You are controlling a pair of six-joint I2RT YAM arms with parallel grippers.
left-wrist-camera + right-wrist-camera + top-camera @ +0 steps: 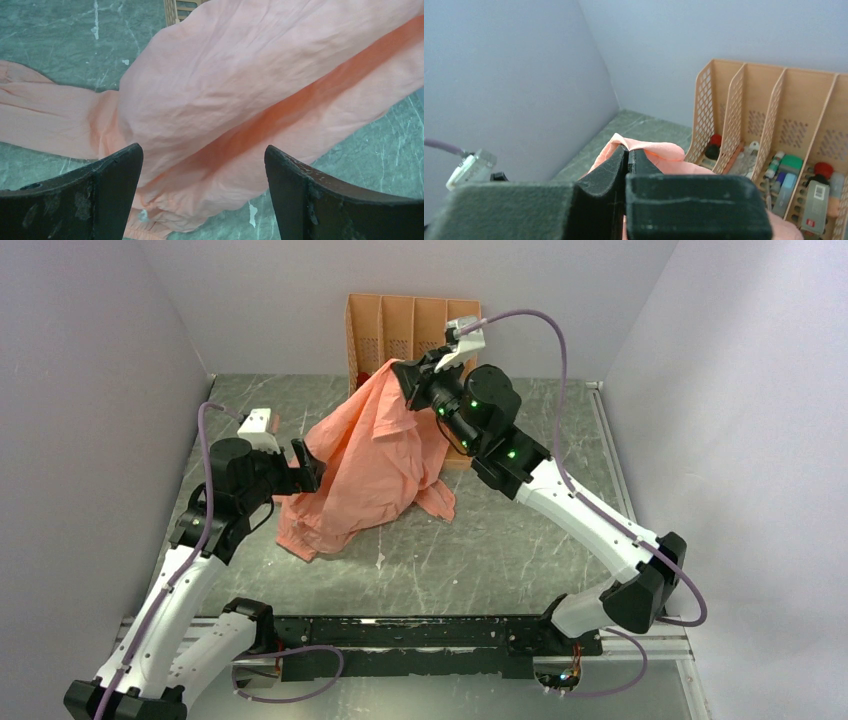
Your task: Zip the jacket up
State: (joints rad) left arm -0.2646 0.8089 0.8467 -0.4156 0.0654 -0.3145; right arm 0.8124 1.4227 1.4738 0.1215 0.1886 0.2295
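Observation:
The salmon-pink jacket (370,465) hangs in a crumpled drape from its top, with its lower part and a sleeve resting on the table. My right gripper (408,373) is shut on a fold of the jacket (659,152) at the top and holds it up in front of the rack. My left gripper (312,462) is open at the jacket's left side, well above the table. In the left wrist view its two dark fingers (107,180) stand wide apart, with jacket fabric (240,100) ahead of and between them. No zipper shows.
An orange perforated four-slot rack (410,325) stands at the back wall behind the jacket; its slots hold small bottles and items (789,172). Grey walls close in the left, back and right. A black bar (420,635) runs along the table's near edge.

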